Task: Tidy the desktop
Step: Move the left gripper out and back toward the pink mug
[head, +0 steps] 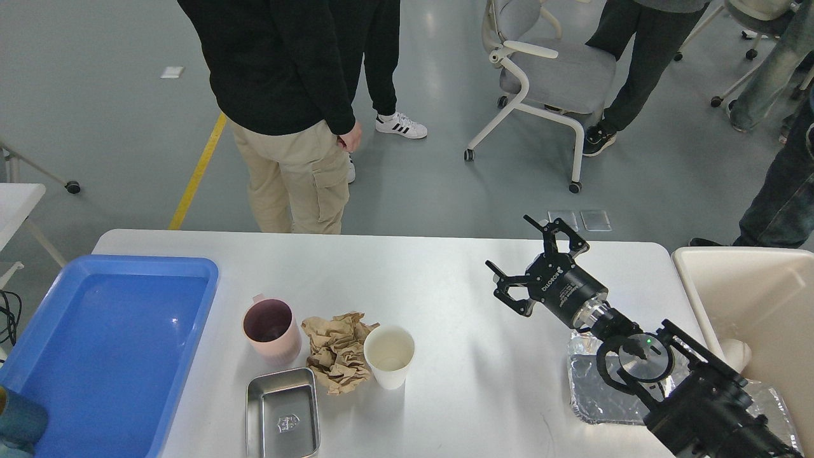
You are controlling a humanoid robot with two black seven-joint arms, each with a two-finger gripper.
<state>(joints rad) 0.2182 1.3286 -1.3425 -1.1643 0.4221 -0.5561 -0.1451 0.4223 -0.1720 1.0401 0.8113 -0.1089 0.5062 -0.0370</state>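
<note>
The white desktop carries a pink mug, crumpled brown paper, a white paper cup and a small metal tin, grouped left of centre. A crinkled foil tray lies at the front right, partly hidden under my right arm. My right gripper hovers above the desktop's far right part, open and empty, well to the right of the cup. My left gripper is out of view.
A large blue tray sits at the left end. A cream bin stands off the right end with a white object inside. People and an office chair stand beyond the far edge.
</note>
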